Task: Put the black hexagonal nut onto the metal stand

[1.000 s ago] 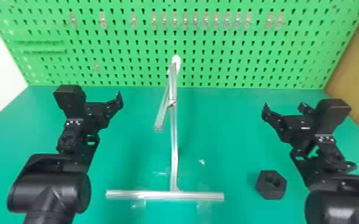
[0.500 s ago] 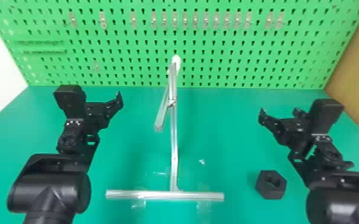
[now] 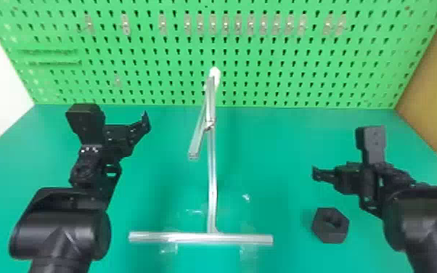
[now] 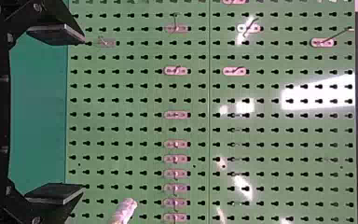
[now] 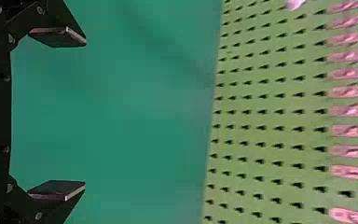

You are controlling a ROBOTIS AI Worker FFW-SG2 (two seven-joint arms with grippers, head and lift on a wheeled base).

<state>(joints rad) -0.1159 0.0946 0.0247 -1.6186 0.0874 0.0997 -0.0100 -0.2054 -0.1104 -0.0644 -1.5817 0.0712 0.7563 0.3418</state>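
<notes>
Left gripper [image 3: 119, 138]: wide open, empty | Right gripper [image 3: 348, 177]: fully spread, empty

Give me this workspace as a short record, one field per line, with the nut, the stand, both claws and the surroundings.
nut: black, hexagonal, on the table, right of the stand
stand: metal, no nut on it
left claw: open, empty
right claw: open, empty
table: green
pegboard: green, behind the table, fitted with small hooks
</notes>
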